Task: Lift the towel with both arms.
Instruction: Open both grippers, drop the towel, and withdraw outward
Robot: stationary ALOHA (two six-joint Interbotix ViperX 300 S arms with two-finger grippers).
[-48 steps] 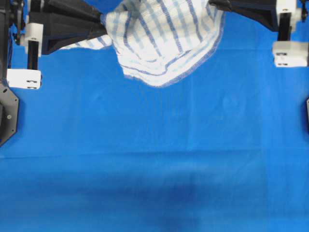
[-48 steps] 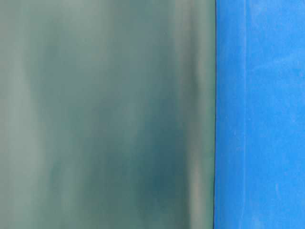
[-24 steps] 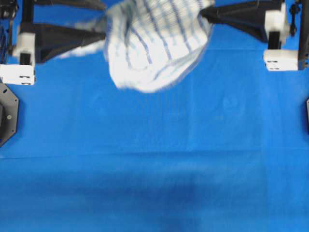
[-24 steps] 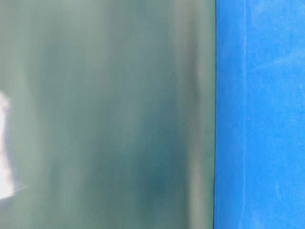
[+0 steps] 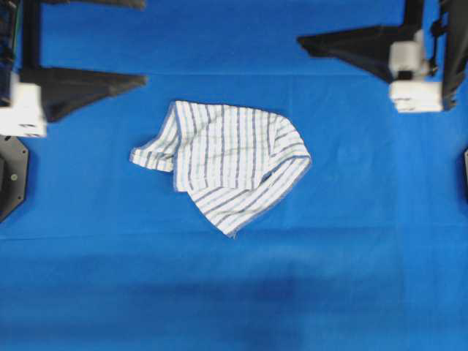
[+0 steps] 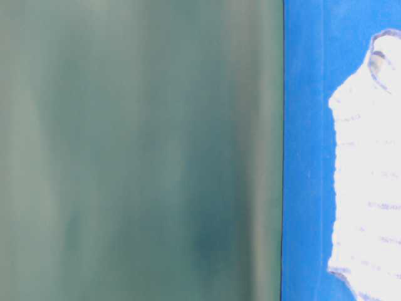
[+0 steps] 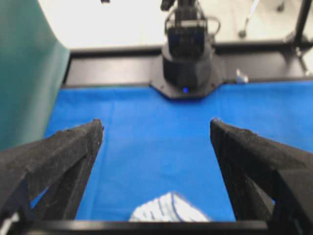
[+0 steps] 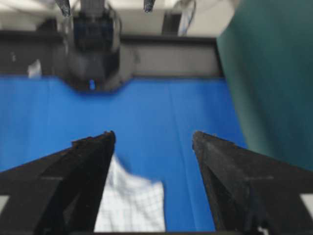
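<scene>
Overhead, towel [image 5: 223, 167] lies crumpled (wrist views: both hands spread, empty).

The left gripper [image 7: 155, 128] is open. Its two black pointed fingers [image 7: 61, 152] stand wide apart, and nothing is between them. In the overhead view the left arm [image 5: 44, 91] comes in from the left edge and its fingers point toward the right. The right gripper [image 8: 153, 138] is open too, with a clear gap between its fingers [image 8: 85, 164]. The right arm [image 5: 395, 51] is at the far right and points to the left. A white block [image 5: 415, 93] sits on it.
</scene>
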